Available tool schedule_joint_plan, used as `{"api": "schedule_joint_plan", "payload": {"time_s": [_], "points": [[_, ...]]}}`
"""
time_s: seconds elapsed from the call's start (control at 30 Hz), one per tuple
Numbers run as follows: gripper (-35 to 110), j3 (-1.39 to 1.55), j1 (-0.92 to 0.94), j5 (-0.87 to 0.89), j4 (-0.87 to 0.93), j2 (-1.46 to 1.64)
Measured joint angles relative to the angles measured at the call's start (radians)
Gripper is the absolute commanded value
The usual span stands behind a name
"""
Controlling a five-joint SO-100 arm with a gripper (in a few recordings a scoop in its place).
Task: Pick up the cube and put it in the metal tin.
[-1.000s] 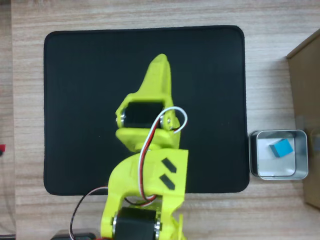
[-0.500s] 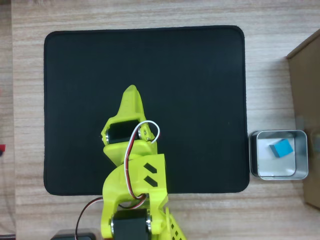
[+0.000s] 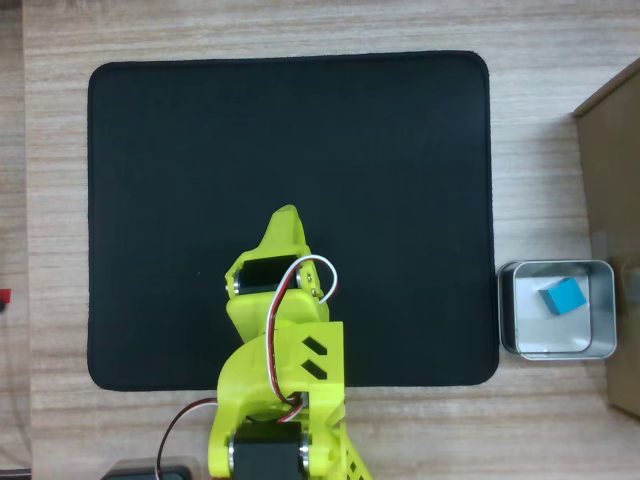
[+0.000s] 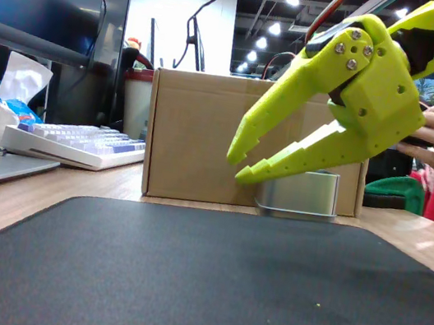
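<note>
The yellow hand (image 4: 241, 165) hangs above the black mat (image 3: 290, 130) near the robot's base, its two fingers closed together with nothing between them. Farther off, past the mat's edge in the overhead view, the little blue cube (image 3: 563, 296) lies inside the metal tin (image 3: 510, 310), which sits on the wooden worktop (image 3: 300, 25) just beside the brown cardboard box (image 4: 197, 134). So the job looks done, and nothing seems left but for the arm to rest.

Small sky-blue cube (image 3: 563, 296) lay inside metal tin (image 3: 511, 318), toward its upper right corner, turned slightly askew. Tin: shallow, square, silver, rounded corners, pale shiny inside, at lower right of overhead frame; upright in fixed view (image 4: 303, 195).
</note>
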Motion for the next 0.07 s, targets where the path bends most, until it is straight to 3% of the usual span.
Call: {"api": "schedule_joint_plan", "payload": {"time_s": [0.07], "points": [[0, 0.0, 0.0, 0.0, 0.0, 0.0]]}}
